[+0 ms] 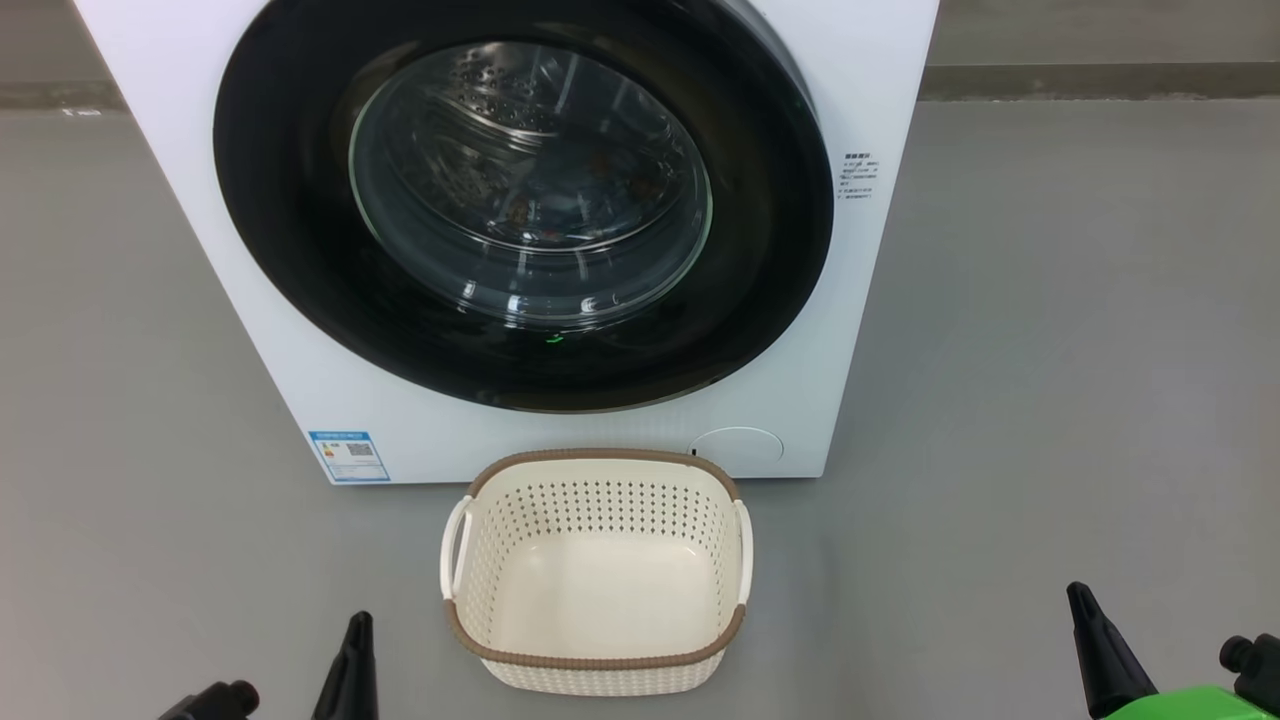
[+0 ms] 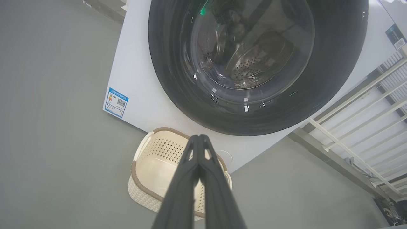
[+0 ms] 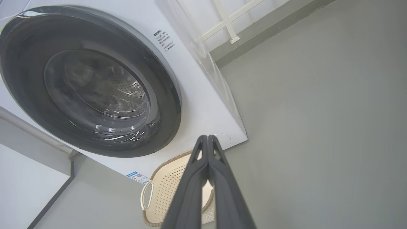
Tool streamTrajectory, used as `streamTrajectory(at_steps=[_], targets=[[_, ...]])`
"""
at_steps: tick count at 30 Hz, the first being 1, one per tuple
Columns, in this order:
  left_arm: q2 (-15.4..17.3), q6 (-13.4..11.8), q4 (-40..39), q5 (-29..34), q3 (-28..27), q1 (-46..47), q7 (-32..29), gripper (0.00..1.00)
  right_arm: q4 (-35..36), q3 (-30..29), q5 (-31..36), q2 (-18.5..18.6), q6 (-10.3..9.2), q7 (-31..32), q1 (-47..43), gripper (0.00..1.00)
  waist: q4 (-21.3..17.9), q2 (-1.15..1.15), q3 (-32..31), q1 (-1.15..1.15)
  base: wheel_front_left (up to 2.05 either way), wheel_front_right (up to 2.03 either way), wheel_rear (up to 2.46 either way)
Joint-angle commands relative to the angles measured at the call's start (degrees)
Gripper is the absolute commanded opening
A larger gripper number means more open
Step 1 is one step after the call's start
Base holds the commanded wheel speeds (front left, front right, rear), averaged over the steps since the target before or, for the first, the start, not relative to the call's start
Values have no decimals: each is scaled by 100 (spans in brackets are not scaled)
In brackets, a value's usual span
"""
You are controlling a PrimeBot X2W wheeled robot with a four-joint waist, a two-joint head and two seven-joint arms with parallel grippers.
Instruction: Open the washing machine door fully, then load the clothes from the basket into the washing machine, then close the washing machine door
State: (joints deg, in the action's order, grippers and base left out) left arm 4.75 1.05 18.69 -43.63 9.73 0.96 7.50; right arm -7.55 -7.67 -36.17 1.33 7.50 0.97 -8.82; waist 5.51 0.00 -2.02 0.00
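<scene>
"Jaws first: how do they stand?"

"Both pairs pinched tip to tip, nothing between them. Left gripper (image 1: 357, 640) low left in the head view, right gripper (image 1: 1088, 615) low right. Each hangs over bare grey floor (image 1: 1050, 350) and touches nothing."

"Nearest thing to them?"

"The basket (image 1: 600, 457). It stands upright on the floor, between my two grippers and a little ahead of them. It is nearer the left one and apart from both. Its cream bottom shows plainly. From my left wrist, my closed fingers (image 2: 186, 178) cross in front of its right half. From my right wrist it lies beneath the fingers."

"And the door?"

"The washing machine door (image 1: 290, 200) lies flat against the front of the washing machine (image 1: 340, 390). It is well beyond my fingertips, just behind and above the basket. My left tips point toward its lower rim. My right tips point toward a round white flap (image 1: 737, 447) at the machine's lower right corner. A blue label (image 1: 348, 455) sits at the lower left."

"Clothes?"

"Behind the porthole glass (image 1: 620, 270), low in the steel drum (image 1: 480, 90), there are orange-brown blotches on something pale. I take that for the clothes (image 1: 522, 212). Reflections blur it, so I cannot tell its shape."
</scene>
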Motion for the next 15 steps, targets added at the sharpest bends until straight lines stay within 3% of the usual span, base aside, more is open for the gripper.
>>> streamTrajectory(at_steps=[1, 15], targets=[[29, 48, -193, -185, -153, 242, -42, 0, 106, 34, -236, 81, 0, 30, 292, 0, -15, 0, 7, 0, 0, 0, 0], [-5, 142, -236, -925, -388, 287, -258, 0, -14, 47, -1088, 93, 0, 113, 484, 0, -100, 0, 40, 0, 0, 0, 0]])
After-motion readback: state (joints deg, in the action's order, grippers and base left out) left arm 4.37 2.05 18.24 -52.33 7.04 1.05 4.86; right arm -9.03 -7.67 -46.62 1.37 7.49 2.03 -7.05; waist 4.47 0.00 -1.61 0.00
